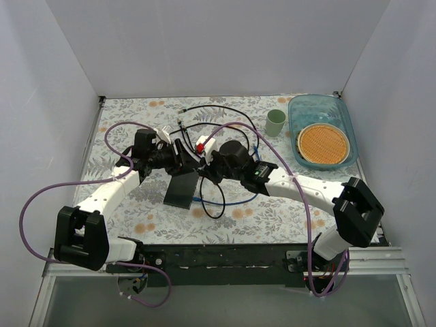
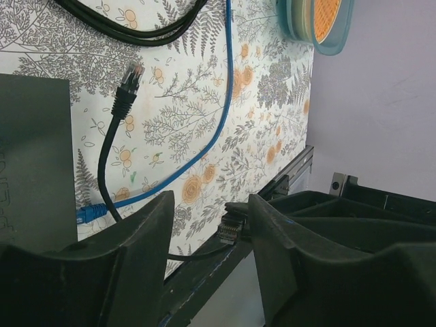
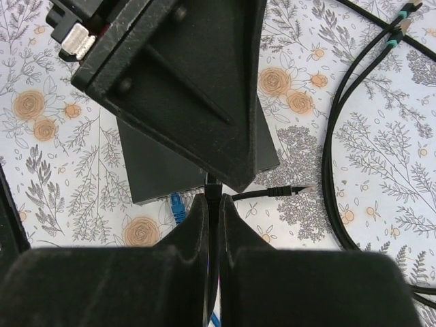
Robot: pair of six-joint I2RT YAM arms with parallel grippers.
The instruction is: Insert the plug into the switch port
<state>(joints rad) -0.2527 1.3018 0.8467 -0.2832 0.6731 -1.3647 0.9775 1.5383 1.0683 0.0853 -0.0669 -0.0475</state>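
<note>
the right gripper [image 3: 213,204] has its two fingers pressed together on a thin black cable [image 3: 253,195], pinching it a little way behind the black network plug with a clear tip [image 3: 294,190]. the plug sticks straight out from the fingers, towards the left gripper. the plug on the cable's other end lies just beside a corner of the flat dark grey rectangular box [image 3: 153,167], with its tip pointing away from the box. that one rests on the floral tablecloth [image 1: 150,219], while the held one is well above it.

the left gripper [image 2: 211,269] is about half open with nothing between its fingers [image 2: 146,252]. seen from the right wrist, it hovers over the far part of the box.

the box lies flat in the middle of the table, beneath the two meeting grippers. a blue plug [image 2: 88,214] on a blue cable [image 2: 218,129] sits against one long edge of it. no switch port can be made out, as that edge faces away or is covered.

loops of thicker black cord [image 3: 334,170] trail across the cloth beside the box. far right stand a small green cup [image 1: 275,122] and a clear teal plastic tray [image 1: 320,98] holding a round orange woven disc [image 1: 324,144].
</note>
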